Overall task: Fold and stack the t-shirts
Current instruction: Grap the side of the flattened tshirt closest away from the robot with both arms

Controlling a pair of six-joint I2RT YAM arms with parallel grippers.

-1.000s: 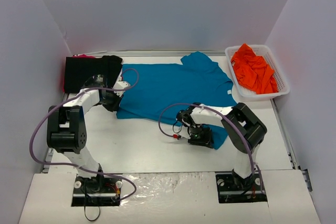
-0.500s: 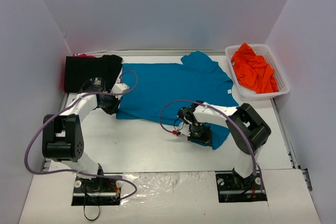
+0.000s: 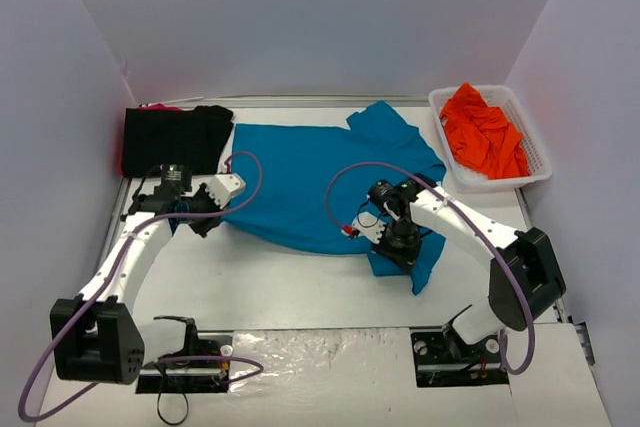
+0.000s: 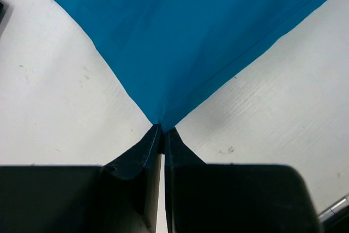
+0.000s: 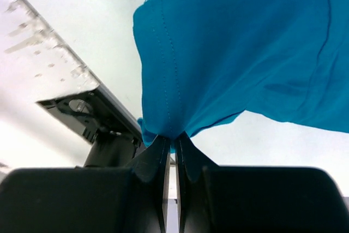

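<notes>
One teal shirt (image 3: 300,172): left end effector (image 4: 162,130) clamped on its 8 o'clock corner, right end effector (image 5: 173,137) clamped on its 4 o'clock hem; best lifted together, evenly, cloth taut.

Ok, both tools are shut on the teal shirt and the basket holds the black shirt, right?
No. In the top view the basket holds orange shirts; the black shirt lies at far left. The left tool and right tool are indeed shut on the teal shirt.
</notes>
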